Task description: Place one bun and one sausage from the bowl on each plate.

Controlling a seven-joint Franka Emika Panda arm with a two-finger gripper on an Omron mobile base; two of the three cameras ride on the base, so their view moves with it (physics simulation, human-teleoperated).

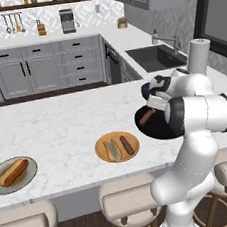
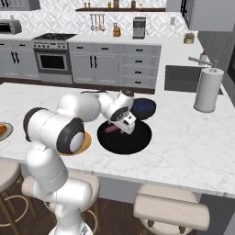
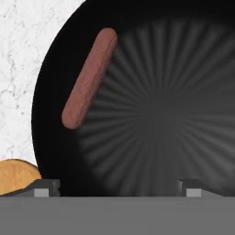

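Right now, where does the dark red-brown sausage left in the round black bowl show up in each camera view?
Left base view: the dark red-brown sausage lies right of centre, in the round black bowl, just below the gripper.
Right base view: centre, the sausage peeks out left of the hand, on the bowl's left side.
Hand view: upper left, the sausage runs diagonally.
Shared landmark: the orange-brown plate beside the bowl.

Arm: white, dark joints, rising from the near side, elbow bent, forearm reaching toward the far right. Wrist: angled downward. Pincer (image 3: 117, 186): pointing down, fingertips (image 3: 46, 186) set wide apart with nothing between them; hand body visible from both base cameras (image 1: 156, 100) (image 2: 123, 120).
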